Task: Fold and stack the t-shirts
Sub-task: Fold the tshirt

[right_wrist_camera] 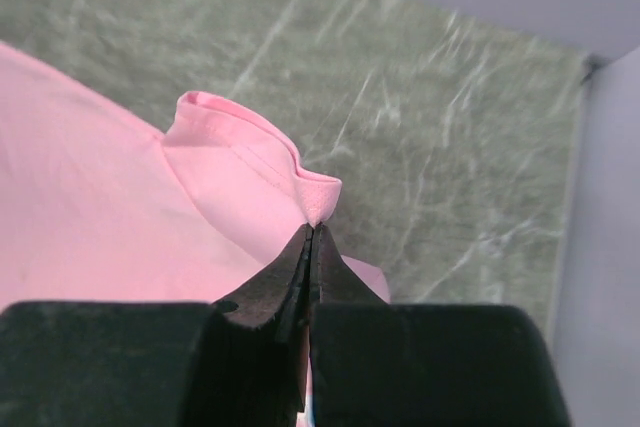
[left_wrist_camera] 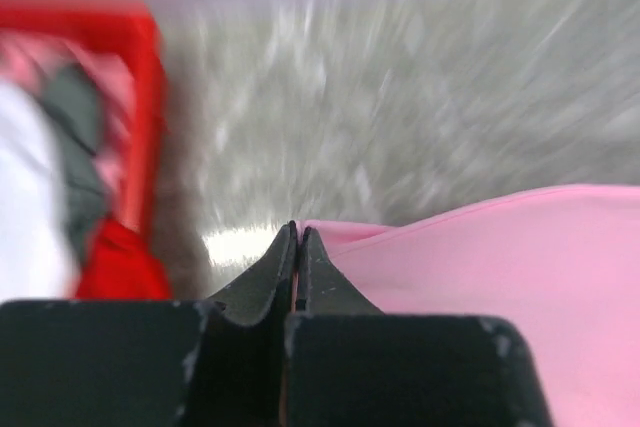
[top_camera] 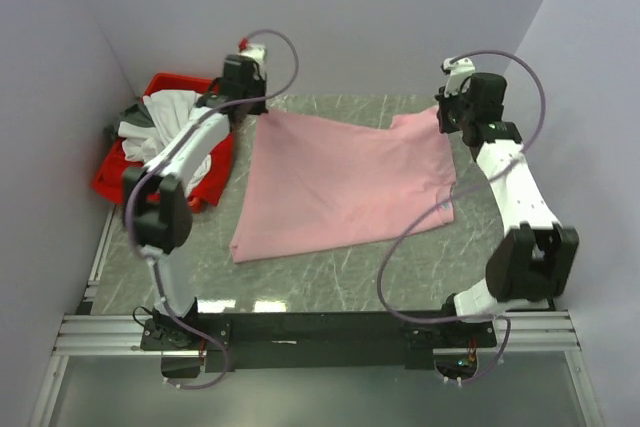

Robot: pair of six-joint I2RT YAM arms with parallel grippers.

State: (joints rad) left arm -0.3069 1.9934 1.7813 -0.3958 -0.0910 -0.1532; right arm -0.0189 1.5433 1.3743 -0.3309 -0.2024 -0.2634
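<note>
My left jaws are pinched tight on the pink t-shirt's [top_camera: 340,182] far-left corner, my right jaws on its far-right corner. Its far edge is held up above the desk [top_camera: 330,272] between my arms. Other shirts [top_camera: 168,109] are heaped in the red bin [top_camera: 108,185].

A red bin [top_camera: 108,185] sits at the marbled table's [top_camera: 330,277] left edge.

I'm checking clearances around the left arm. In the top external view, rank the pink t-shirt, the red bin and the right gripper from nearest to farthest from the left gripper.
From the left gripper:
1. pink t-shirt: its far-left corner is pinched in the jaws.
2. red bin: just to the gripper's left.
3. right gripper: opposite, on the shirt's far-right corner.
</note>
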